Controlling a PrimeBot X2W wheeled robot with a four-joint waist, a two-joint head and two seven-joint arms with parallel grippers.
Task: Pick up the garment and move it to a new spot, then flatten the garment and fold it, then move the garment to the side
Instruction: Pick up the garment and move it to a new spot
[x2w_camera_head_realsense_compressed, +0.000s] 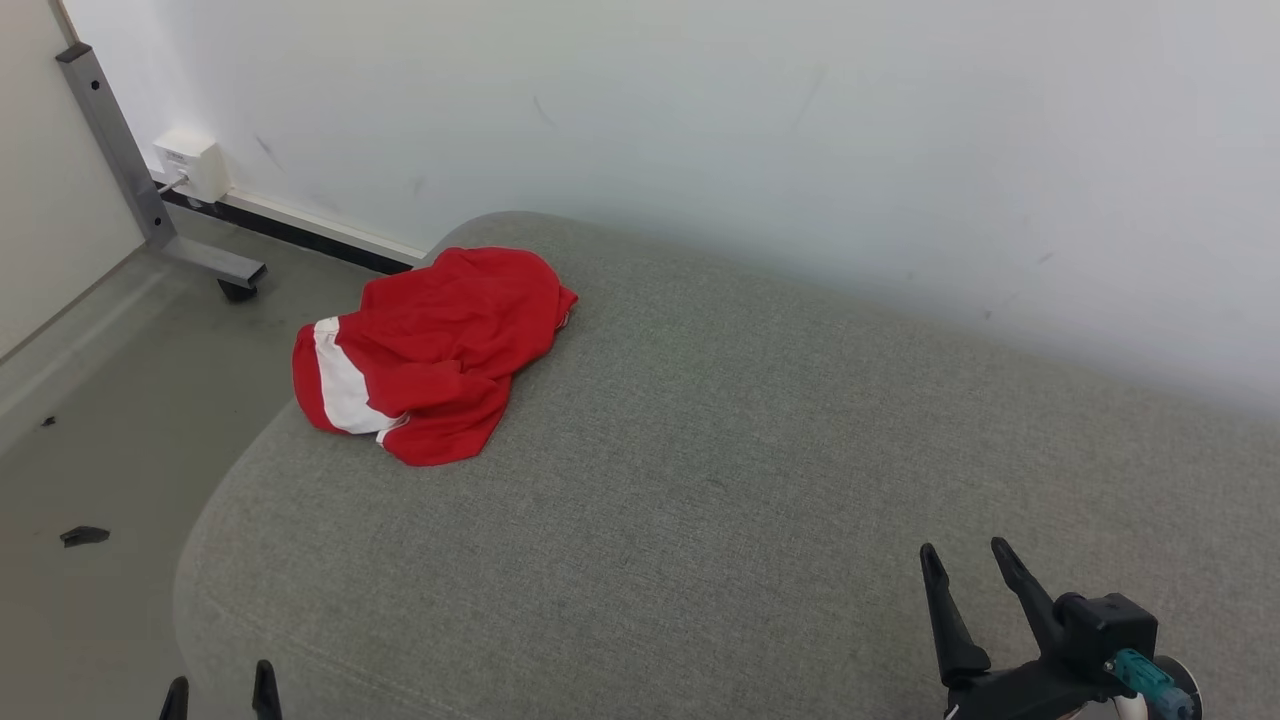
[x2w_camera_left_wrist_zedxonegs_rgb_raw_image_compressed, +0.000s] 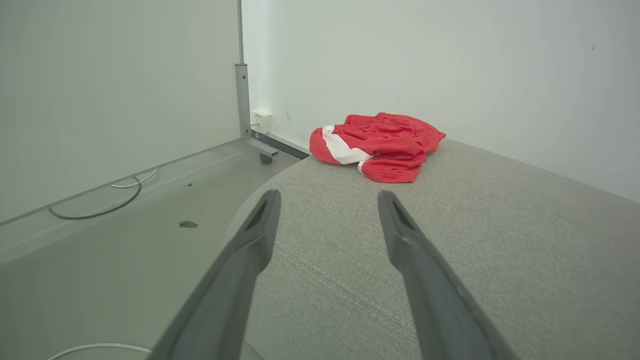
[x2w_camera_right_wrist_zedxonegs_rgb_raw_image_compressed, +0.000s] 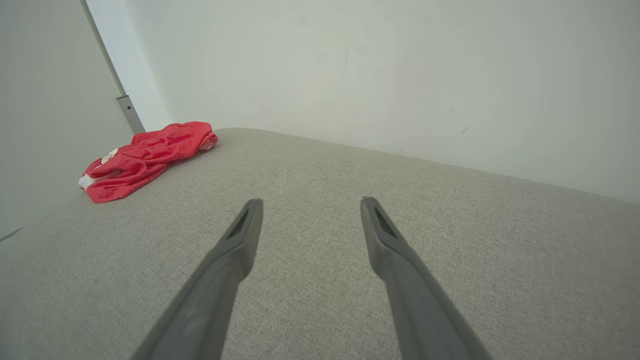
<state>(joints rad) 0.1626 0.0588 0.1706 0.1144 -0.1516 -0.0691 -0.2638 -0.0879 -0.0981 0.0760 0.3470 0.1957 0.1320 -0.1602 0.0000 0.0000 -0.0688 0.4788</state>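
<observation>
The garment (x2w_camera_head_realsense_compressed: 430, 350) is a crumpled red piece with a white stripe, lying near the far left corner of a grey upholstered surface (x2w_camera_head_realsense_compressed: 750, 450). It also shows as a red heap (x2w_camera_left_wrist_zedxonegs_rgb_raw_image_compressed: 377, 145) ahead in the left wrist view and at the far left (x2w_camera_right_wrist_zedxonegs_rgb_raw_image_compressed: 145, 157) in the right wrist view. My left gripper (x2w_camera_head_realsense_compressed: 220, 682) peeks in at the bottom edge, open and empty, well short of the garment. My right gripper (x2w_camera_head_realsense_compressed: 968, 560) stands open at the lower right, far from it, with nothing between its fingers.
A white wall (x2w_camera_head_realsense_compressed: 800, 120) runs along the back of the grey surface. To the left lies grey floor (x2w_camera_head_realsense_compressed: 110, 400) with a wheeled metal frame leg (x2w_camera_head_realsense_compressed: 150, 200), a white wall box (x2w_camera_head_realsense_compressed: 190, 165), a loose cable (x2w_camera_left_wrist_zedxonegs_rgb_raw_image_compressed: 100, 205) and small dark scraps (x2w_camera_head_realsense_compressed: 85, 536).
</observation>
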